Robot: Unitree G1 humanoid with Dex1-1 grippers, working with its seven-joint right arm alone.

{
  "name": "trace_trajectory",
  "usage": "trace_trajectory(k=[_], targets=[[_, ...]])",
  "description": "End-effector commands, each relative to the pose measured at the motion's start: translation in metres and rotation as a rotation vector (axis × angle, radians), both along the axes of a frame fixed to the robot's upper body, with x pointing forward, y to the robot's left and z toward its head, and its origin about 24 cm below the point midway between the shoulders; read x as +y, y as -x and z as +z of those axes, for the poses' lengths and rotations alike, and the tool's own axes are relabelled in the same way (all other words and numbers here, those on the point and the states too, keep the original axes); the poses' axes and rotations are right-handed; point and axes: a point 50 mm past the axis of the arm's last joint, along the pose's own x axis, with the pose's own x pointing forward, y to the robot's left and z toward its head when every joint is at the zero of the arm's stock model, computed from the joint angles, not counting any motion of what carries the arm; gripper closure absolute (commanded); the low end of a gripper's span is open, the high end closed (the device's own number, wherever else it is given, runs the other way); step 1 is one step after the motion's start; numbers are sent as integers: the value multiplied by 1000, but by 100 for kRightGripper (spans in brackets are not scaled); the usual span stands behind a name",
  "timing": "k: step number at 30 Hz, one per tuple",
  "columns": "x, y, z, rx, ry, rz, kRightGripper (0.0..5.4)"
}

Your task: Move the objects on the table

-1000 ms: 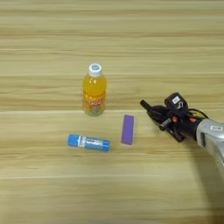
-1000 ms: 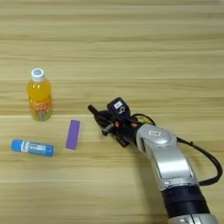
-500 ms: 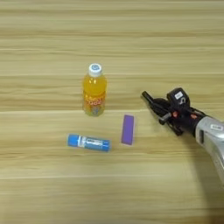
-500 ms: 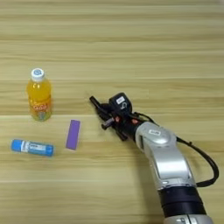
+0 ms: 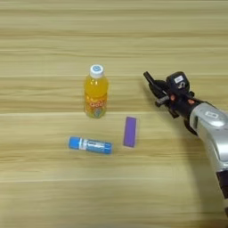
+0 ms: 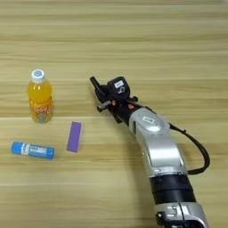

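Note:
An orange-drink bottle (image 5: 95,92) with a white cap stands upright left of the table's (image 5: 53,40) middle. Nearer to me a blue-and-white tube (image 5: 90,144) lies on its side. A flat purple block (image 5: 130,131) lies to the right of the tube. My right gripper (image 5: 153,89) comes in from the lower right on its silver forearm (image 6: 156,142) and points up-left. It hovers to the right of the bottle and beyond the purple block, touching neither. Nothing shows plainly in its grasp.
A black cable (image 6: 198,151) loops off the right side of the forearm. Bare wooden planks stretch across the far half and along the near left edge.
My gripper has moved away from me, from beside the purple block to level with the bottle. Bottle, tube and block have stayed put.

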Motion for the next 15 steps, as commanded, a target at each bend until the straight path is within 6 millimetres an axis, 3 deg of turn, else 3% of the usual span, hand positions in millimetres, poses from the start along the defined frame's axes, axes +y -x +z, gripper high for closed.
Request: trace_trajectory(k=[1,15], targets=[[15,-22,32,-118,17,13,453],[60,-39,10,-15,15,92,453]])
